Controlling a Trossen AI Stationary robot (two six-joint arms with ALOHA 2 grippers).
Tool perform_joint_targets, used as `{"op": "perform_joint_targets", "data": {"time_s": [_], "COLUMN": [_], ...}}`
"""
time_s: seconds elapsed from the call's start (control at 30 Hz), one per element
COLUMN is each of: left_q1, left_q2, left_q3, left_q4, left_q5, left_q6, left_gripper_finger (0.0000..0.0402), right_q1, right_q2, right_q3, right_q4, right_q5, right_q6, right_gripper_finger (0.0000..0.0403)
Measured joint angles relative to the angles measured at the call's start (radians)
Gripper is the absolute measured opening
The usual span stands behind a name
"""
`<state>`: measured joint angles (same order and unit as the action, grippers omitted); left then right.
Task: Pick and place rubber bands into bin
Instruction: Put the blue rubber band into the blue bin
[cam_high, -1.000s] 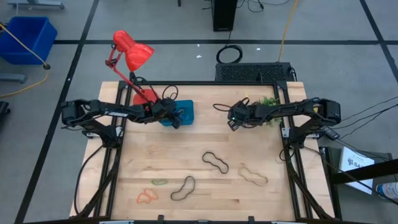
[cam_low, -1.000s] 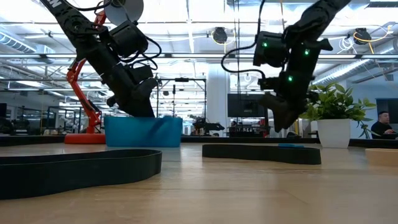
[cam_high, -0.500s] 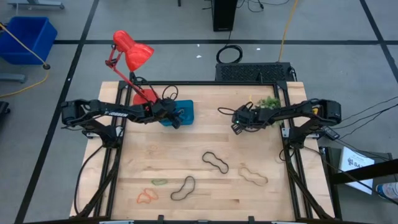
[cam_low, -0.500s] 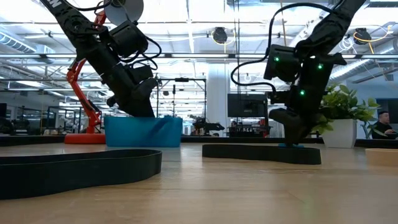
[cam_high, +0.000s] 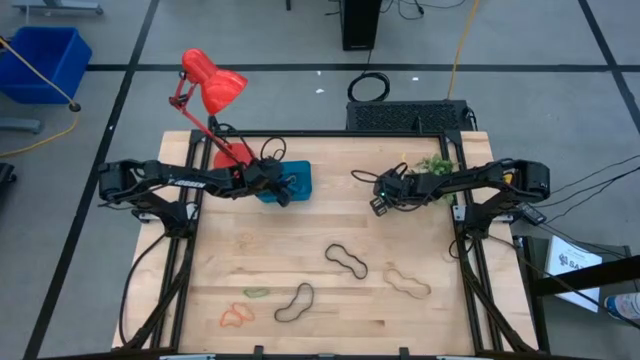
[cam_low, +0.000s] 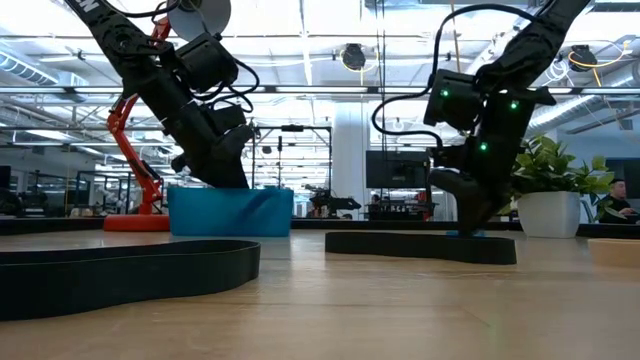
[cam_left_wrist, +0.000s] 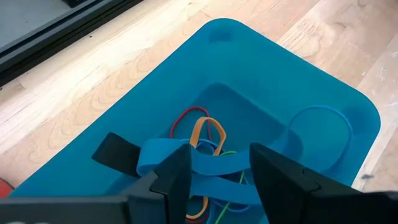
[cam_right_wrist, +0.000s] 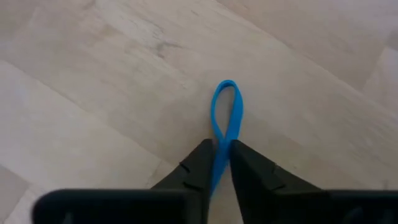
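Bin near worktop's far edge, left of centre; lamp at its far-left side. Left gripper over bin. Right gripper on worktop right of centre; plant behind it at far-right corner. Loose rubber bands across near half of worktop.

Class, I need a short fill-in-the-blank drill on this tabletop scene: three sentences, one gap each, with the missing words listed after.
1. The right tool pinches a thin rubber band coloured ____.
2. The left tool hangs open above the teal ____, which already holds several bands.
3. In the high view, the lamp at the table's far left corner is ____.

Missing words: blue; bin; red
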<state>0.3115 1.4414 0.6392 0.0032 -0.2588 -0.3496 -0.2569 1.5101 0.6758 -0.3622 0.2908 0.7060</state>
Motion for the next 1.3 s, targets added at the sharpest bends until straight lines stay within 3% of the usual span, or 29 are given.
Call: {"op": "perform_joint_targets", "data": {"time_s": [0.13, 0.37, 0.7, 0.9, 1.3], "left_q1": [0.0, 0.0, -0.002, -0.033, -0.159], "left_q2": [0.0, 0.0, 0.0, 0.0, 0.0], "left_q3": [0.0, 0.0, -0.001, -0.001, -0.001], "left_q4": [0.0, 0.0, 0.005, 0.125, 0.438], "left_q5": [0.0, 0.0, 0.075, 0.091, 0.433], "left_q6": [0.0, -0.017, -0.071, -0.004, 0.146], "left_gripper_finger": [0.017, 0.017, 0.017, 0.017, 0.017], "right_q1": [0.001, 0.009, 0.086, 0.156, 0.257], "right_q2": [0.001, -0.017, -0.142, -0.192, -0.193], "right_q3": [0.0, -0.006, 0.016, 0.017, 0.018], "right_q4": [0.0, 0.046, 0.26, 0.479, 0.725], "right_q5": [-0.001, 0.025, 0.016, -0.039, -0.036], "right_q6": [-0.044, -0.137, -0.277, -0.376, -0.556], "right_gripper_finger": [0.0009, 0.0002, 0.0001, 0.0001, 0.0]}}
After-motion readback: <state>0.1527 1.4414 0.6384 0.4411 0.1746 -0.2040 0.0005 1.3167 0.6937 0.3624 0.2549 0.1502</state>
